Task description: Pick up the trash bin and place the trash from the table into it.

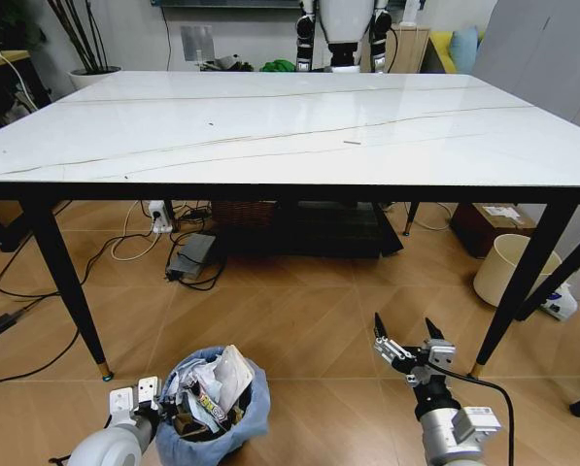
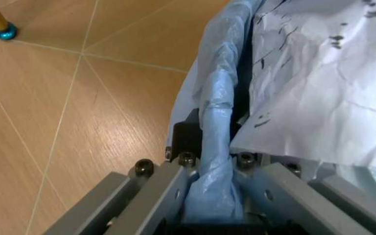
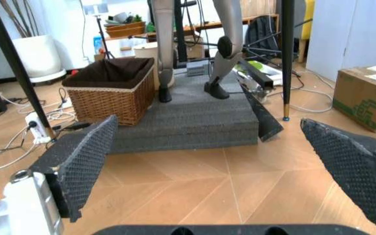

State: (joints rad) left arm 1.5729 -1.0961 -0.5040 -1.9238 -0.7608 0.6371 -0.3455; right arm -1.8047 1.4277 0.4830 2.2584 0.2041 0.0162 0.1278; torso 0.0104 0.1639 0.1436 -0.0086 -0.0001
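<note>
The trash bin [image 1: 249, 419] stands on the wooden floor in front of the table [image 1: 290, 126], lined with a crinkly blue-grey bag and filled with trash [image 1: 212, 386]: crumpled papers and wrappers. My left gripper [image 1: 137, 396] is at the bin's left rim, shut on the rim. In the left wrist view its fingers [image 2: 168, 188] clamp the bag-wrapped rim [image 2: 217, 147], with crumpled white paper [image 2: 325, 83] just inside. My right gripper [image 1: 408, 332] hovers open to the right of the bin, low over the floor, its pads [image 3: 83, 156] spread wide with nothing between them.
A black table leg [image 1: 71, 291] stands just left of the bin, another [image 1: 518, 291] at the right. A cream round bin [image 1: 501, 267], a cardboard box [image 3: 364, 95], a wicker basket [image 3: 113, 90], a grey foam block [image 3: 195, 115] and cables lie beneath the table.
</note>
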